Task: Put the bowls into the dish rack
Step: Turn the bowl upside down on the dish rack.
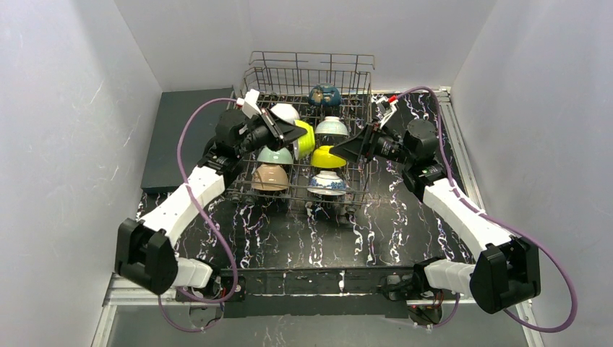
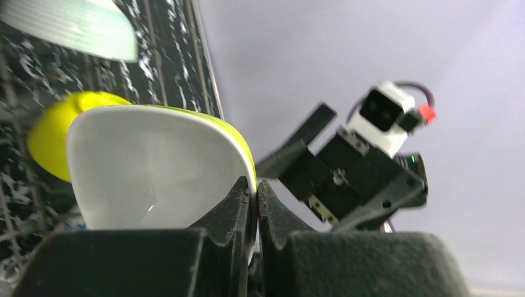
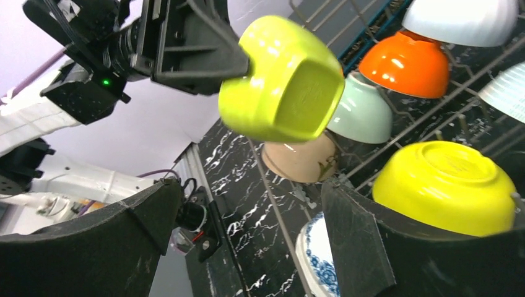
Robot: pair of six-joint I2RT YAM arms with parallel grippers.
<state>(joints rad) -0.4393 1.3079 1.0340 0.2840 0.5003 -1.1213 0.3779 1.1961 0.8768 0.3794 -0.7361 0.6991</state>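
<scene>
The dish rack point(image 1: 311, 59) stands at the back middle of the table. My left gripper point(image 1: 293, 134) point(image 2: 256, 185) is shut on the rim of a lime green bowl point(image 1: 304, 139) point(image 2: 155, 167) point(image 3: 282, 80), which it holds tilted above the rack's middle. My right gripper point(image 1: 345, 150) point(image 3: 251, 189) is open at the rack's right side, just beside a yellow bowl point(image 1: 327, 157) point(image 3: 442, 185), with nothing between its fingers. In the rack lie upturned mint point(image 1: 275, 155), peach-tan point(image 1: 270, 177), blue-and-white point(image 1: 326, 184), white point(image 1: 285, 112), dark blue point(image 1: 324, 95) and orange point(image 3: 405, 62) bowls.
A flat dark grey slab point(image 1: 188, 137) lies left of the rack against the wall. White walls close in both sides and the back. The black marbled tabletop point(image 1: 303, 238) runs from the rack to the arm bases.
</scene>
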